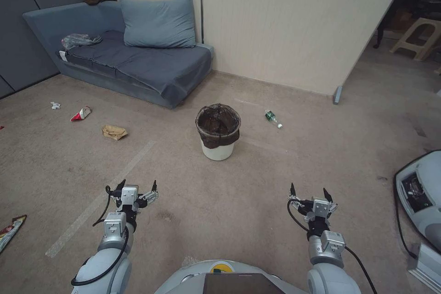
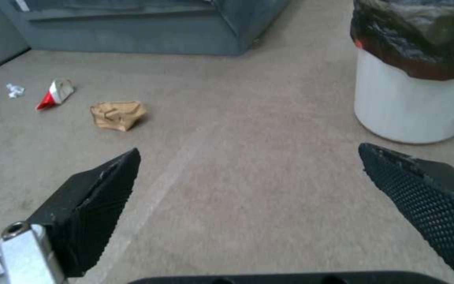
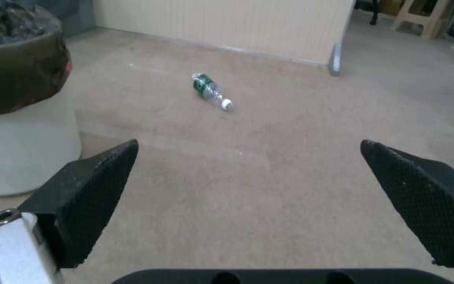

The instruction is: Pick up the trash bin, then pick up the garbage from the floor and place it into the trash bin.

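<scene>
The trash bin [image 1: 218, 132], white with a dark brown liner over its rim, stands upright on the carpet ahead of me; it is also in the left wrist view [image 2: 413, 102] and right wrist view [image 3: 19, 130]. Garbage lies around it: a green bottle [image 1: 273, 118] [image 3: 210, 90] to its right, a brown paper bag [image 1: 114, 132] [image 2: 118, 114], a red-and-white cup [image 1: 81, 113] [image 2: 54, 93] and a white tissue wad [image 1: 55, 105] [image 2: 14, 90] to its left. My left gripper [image 1: 138, 186] [image 2: 248, 185] and right gripper [image 1: 310, 191] [image 3: 248, 185] hover open and empty, well short of the bin.
A blue-grey sofa [image 1: 133, 62] with a cushion stands against the far wall, a grey plastic bag [image 1: 79, 40] on it. A wrapper [image 1: 10, 230] lies at the left edge. Another machine [image 1: 420, 197] sits at the right. A partition foot [image 1: 337, 94] and a stool [image 1: 418, 36] are beyond.
</scene>
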Tool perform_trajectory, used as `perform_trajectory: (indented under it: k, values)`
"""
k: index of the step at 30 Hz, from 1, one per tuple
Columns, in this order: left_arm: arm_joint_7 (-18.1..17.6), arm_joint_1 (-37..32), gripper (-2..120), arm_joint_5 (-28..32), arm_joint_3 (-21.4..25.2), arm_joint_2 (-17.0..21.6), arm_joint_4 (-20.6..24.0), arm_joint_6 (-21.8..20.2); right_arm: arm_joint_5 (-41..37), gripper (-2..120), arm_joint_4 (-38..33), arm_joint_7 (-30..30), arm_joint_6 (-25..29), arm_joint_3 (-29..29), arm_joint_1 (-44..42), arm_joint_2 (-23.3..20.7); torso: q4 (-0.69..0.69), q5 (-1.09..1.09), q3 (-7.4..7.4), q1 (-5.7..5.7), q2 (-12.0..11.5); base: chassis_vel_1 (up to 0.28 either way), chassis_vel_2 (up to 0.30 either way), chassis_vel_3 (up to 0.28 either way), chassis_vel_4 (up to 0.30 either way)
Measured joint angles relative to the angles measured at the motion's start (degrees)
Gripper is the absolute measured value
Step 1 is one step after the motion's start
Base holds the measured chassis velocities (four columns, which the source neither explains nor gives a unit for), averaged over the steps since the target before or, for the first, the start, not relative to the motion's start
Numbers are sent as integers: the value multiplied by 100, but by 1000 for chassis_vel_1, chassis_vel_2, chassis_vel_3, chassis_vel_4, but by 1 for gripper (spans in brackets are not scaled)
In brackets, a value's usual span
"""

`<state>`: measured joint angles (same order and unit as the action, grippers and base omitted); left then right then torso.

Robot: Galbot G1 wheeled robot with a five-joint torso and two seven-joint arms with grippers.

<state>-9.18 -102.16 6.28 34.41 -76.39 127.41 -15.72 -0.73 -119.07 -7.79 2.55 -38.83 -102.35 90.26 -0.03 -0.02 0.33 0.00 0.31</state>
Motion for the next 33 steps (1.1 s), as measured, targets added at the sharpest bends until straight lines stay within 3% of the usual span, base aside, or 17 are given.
perform_trajectory:
  k: [33]
  values:
    - [45,83,100,-18,25,8,-186,29,9,100,87,9,12,-4,44,-14,1,1,-1,0,0,-169,169,168,-165]
